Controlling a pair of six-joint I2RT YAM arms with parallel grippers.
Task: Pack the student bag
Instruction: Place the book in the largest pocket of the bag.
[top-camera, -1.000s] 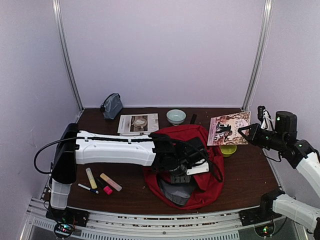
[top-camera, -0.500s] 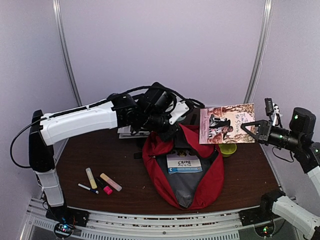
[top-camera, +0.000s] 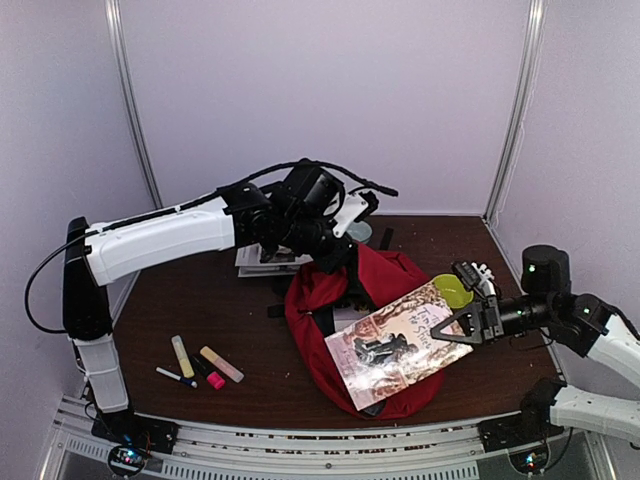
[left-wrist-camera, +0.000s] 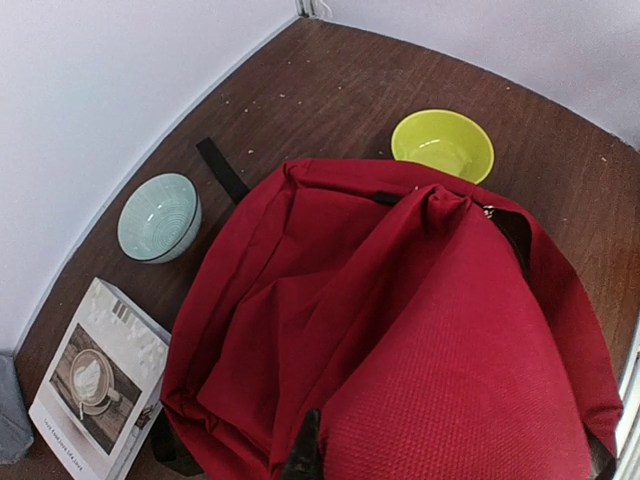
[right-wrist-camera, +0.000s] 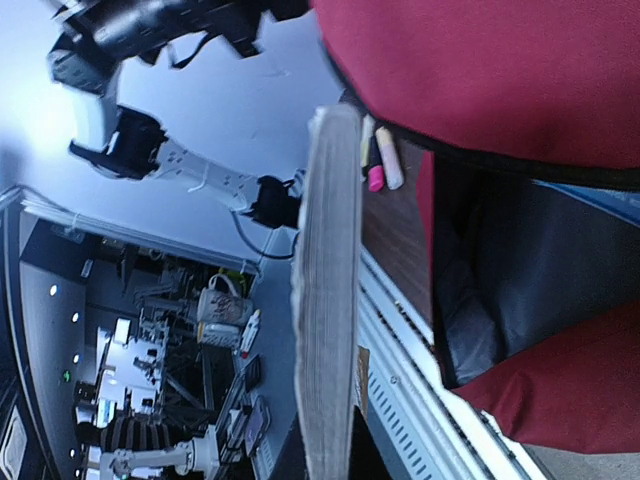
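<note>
At the near end of the backpack (top-camera: 398, 275), the right fingers (top-camera: 445, 335) pinch a book (top-camera: 400, 345) by one edge, and it lies over the open mouth. Gripped so far out, it could swing, snag the red rim and slide off. At the far end the left fingers (top-camera: 335, 260) are closed on the fabric, holding it up; a slip would collapse the opening. The brown worktop (top-camera: 200, 300) carries markers (top-camera: 200, 362) left of the backpack, and pale walls (top-camera: 320, 100) enclose it.
</note>
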